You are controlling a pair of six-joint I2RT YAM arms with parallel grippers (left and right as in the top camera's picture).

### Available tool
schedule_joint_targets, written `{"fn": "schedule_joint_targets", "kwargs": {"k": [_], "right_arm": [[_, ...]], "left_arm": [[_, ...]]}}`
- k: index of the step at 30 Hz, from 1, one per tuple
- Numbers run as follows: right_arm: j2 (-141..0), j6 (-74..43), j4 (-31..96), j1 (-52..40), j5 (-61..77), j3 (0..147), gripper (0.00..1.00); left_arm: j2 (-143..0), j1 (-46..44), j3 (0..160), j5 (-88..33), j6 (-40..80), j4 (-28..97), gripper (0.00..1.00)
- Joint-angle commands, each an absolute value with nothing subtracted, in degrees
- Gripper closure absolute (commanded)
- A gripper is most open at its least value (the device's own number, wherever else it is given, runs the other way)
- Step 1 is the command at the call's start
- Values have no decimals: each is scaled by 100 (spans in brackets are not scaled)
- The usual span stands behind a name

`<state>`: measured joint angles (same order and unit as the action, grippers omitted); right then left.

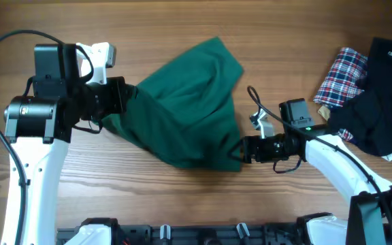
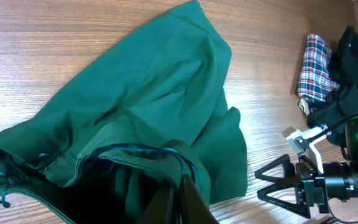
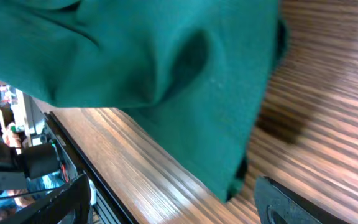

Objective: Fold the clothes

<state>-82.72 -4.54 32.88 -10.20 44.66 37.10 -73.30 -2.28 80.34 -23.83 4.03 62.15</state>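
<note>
Teal-green garment (image 1: 189, 102) lies bunched in the middle of the wooden surface (image 1: 182, 27). Left fingers (image 2: 191, 205) are clamped together on its left edge, with fabric gathered around them. Right fingers (image 3: 284, 202) are spread wide at the garment's lower right corner, holding nothing; the corner sits between them, no contact visible. Plaid cloth (image 1: 342, 76) and black garment (image 1: 380, 95) touch each other at far right, well apart from the green one.

No legible text or labels anywhere
</note>
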Motion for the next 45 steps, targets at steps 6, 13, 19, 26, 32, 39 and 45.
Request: {"fn": "schedule_joint_targets", "kwargs": {"k": [6,13,19,26,32,39,45], "right_arm": [[-8641,-939,2897,-1275,4001,3662,16],[-9275,-1028,2482,-1275,4303,3662,16],[-9275,-1046,2377,-1275,4379,3662,17],[-9275,-1052,2191,-1278,4641,3675,32],[-9275,-1074,2333,-1603,4639,3673,43],[-9273,-1472,2272,-1730,4460,3675,94],[-8805,-1584,2696,-1730,4530,4066,95]], "left_arm": [[-7325,-202,8123,-2351,497,6202,96],[-7325,-200,8123,-2351,497,6237,96],[-7325,-200,8123,-2349,497,6243,96],[-7332,-200,8123,-2349,497,6243,96],[-7332,-200,8123,-2349,497,6237,96],[-7332,-200,8123,-2349,497,6241,96],[-7323,-202,8125,-2355,499,6222,96]]}}
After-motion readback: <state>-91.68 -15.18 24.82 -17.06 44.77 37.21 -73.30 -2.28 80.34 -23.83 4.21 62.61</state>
